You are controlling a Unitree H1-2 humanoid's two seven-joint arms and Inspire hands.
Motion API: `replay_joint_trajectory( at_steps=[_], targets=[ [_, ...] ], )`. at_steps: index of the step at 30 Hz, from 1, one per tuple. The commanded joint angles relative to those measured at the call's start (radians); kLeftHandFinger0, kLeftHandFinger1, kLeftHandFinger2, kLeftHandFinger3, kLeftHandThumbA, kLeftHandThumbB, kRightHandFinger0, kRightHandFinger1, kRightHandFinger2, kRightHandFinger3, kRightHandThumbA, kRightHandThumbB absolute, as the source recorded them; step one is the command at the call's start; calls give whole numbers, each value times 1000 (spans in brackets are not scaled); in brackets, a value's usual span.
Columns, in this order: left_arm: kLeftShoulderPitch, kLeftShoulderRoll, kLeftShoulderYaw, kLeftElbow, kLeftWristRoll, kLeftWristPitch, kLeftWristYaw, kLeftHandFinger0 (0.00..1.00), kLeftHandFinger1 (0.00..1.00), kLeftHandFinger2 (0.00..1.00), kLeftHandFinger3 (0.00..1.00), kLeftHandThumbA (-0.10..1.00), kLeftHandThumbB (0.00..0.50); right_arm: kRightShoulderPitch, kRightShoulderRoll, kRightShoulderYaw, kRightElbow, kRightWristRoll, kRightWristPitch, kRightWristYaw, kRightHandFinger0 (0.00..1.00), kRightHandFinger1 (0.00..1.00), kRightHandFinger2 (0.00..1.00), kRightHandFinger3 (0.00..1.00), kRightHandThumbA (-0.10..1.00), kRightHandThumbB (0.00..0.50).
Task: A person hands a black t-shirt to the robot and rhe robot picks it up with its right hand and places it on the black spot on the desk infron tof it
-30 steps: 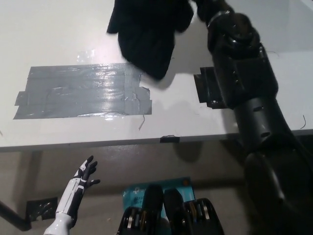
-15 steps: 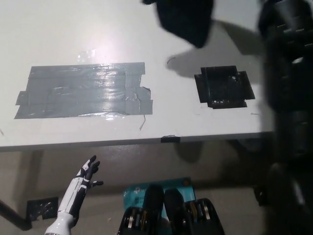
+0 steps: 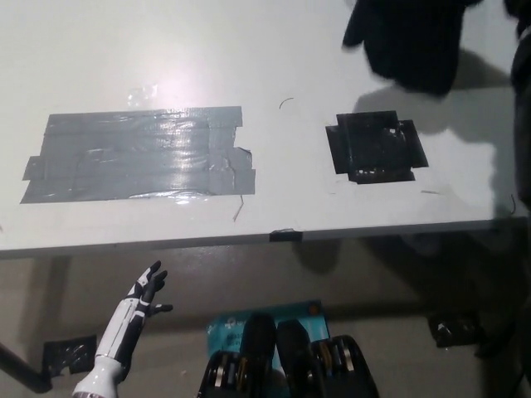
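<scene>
We see the black t-shirt (image 3: 412,43) hanging bunched at the top right, above and just beyond the black spot (image 3: 375,148), not lying on it. Our right robot hand is out of sight, but it holds the shirt. Left of the black spot, grey tape (image 3: 141,154) covers the white surface (image 3: 274,50). Well below the spot, our left robot hand (image 3: 143,294) rests with fingers spread, holding nothing.

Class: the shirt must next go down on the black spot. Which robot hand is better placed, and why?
Right. The shirt hangs just beyond the black spot on the right side; the white left robot hand rests low, below the desk edge, open.
</scene>
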Motion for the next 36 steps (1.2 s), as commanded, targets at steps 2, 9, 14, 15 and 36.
replay_joint_trajectory(
  at_steps=[2, 9, 14, 15, 36],
  targets=[
    [-22, 18, 3, -21, 5, 3, -2, 763, 1000, 1000, 1000, 1000, 500, -16, -39, 83, 125, -89, -147, 8, 74, 507, 839, 863, -100, 134],
    [-27, 13, 1, -23, 5, 0, -1, 736, 1000, 1000, 1000, 1000, 500, 19, -35, 223, 310, -184, -240, 13, 85, 577, 881, 879, -100, 146],
    [-38, 17, 2, -13, 9, -5, 2, 750, 1000, 1000, 1000, 1000, 500, -1, -109, 458, 371, -360, -193, 110, 618, 981, 1000, 1000, -82, 214],
    [-39, 18, 2, -14, 10, -3, 2, 751, 1000, 1000, 1000, 1000, 500, -7, -114, 474, 376, -363, -190, 117, 716, 983, 1000, 1000, -66, 219],
    [-58, 24, -2, -24, 34, 30, 2, 751, 1000, 1000, 1000, 1000, 480, -267, -523, 539, -8, -153, 117, 785, 1000, 1000, 1000, 1000, 352, 449]
  ],
)
